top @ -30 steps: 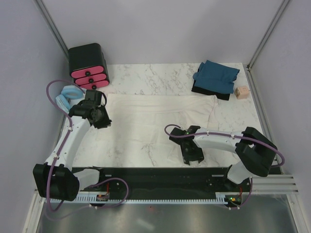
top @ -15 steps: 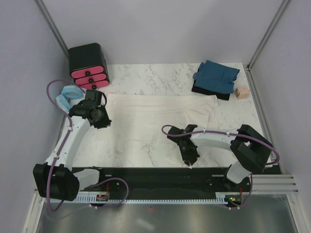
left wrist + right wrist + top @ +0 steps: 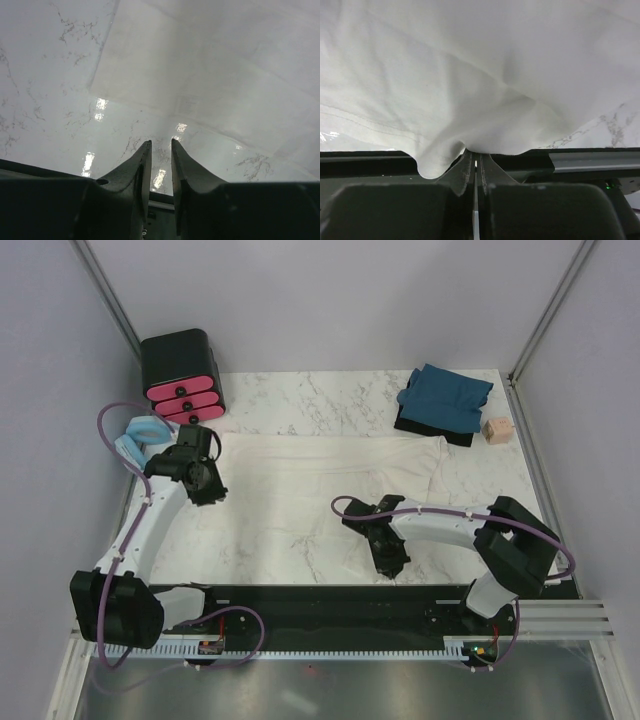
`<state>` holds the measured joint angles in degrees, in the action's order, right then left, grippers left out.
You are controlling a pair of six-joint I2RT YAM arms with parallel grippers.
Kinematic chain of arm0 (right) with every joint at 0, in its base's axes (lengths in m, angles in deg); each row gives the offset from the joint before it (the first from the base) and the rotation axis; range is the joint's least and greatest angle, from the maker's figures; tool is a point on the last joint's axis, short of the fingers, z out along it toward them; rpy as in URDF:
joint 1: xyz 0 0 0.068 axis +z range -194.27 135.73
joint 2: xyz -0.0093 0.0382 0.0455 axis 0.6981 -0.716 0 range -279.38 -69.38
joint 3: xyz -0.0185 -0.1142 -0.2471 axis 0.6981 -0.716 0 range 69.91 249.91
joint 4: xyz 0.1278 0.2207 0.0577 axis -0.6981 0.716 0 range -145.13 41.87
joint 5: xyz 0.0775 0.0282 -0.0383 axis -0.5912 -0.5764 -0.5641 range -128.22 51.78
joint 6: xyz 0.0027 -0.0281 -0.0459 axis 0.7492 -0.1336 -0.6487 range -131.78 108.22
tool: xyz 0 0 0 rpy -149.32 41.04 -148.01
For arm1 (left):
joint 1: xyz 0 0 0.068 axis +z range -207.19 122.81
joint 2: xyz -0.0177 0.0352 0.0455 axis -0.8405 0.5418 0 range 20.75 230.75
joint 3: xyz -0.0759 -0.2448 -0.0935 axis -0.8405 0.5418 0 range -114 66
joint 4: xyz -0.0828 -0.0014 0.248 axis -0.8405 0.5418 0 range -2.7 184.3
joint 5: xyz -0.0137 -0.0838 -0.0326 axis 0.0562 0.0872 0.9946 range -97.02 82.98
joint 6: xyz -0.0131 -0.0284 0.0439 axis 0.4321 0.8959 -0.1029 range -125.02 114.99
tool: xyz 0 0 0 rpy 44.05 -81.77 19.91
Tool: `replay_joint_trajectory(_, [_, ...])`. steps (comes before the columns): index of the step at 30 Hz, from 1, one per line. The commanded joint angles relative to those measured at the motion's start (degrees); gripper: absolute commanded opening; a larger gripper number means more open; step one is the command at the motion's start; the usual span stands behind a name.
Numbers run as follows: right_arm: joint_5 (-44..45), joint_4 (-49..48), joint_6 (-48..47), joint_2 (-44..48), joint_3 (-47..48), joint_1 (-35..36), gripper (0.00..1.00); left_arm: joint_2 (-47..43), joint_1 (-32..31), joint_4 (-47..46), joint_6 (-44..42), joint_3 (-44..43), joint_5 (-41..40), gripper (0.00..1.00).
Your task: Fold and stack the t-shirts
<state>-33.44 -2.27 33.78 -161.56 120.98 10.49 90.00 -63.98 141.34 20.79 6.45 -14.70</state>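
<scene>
The cream-white t-shirt [image 3: 320,490] lies spread flat across the marble table. My right gripper [image 3: 392,562] is at the shirt's near edge, shut on the hem; in the right wrist view the cloth [image 3: 485,85] bunches over the closed gripper [image 3: 475,152]. My left gripper [image 3: 212,495] hovers over the shirt's left side. Its jaws stand a narrow gap apart in the left wrist view [image 3: 160,142], with nothing between them, above bare marble just short of the shirt's edge [image 3: 200,95]. The dark teal-blue t-shirt [image 3: 445,395] lies folded at the back right.
A black box with pink drawers [image 3: 182,377] stands at the back left, with a pale blue padded ring [image 3: 138,440] beside it. A small wooden cube [image 3: 495,430] sits right of the teal shirt, which rests on a black item [image 3: 428,427]. A black rail [image 3: 330,602] runs along the near edge.
My right gripper has closed on the white shirt's near hem and shifted slightly left. The left arm has barely moved.
</scene>
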Motion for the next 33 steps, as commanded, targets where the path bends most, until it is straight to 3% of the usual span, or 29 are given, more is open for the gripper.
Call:
replay_joint_trajectory(1, [6.82,5.14,1.90,4.37,6.65,0.08,0.00,1.41,0.19,1.24,1.09,0.48,-5.06,0.30])
replay_joint_trajectory(10, [7.71,9.10,0.93,3.50,12.30,-0.71,0.00,9.40,0.54,1.68,3.46,1.89,-7.43,0.40])
replay_joint_trajectory(18, [7.09,9.45,0.06,5.87,12.56,-2.20,0.00,21.96,5.90,6.51,9.35,-3.99,-4.62,0.38])
replay_joint_trajectory(26, [5.77,9.19,-1.52,9.47,11.86,-5.72,0.00,25.22,6.70,5.29,8.56,-5.67,-6.46,0.38])
replay_joint_trajectory(33, [4.10,9.36,-2.67,12.20,11.95,-8.88,0.00,29.62,11.79,2.56,8.56,-3.65,-6.20,0.38])
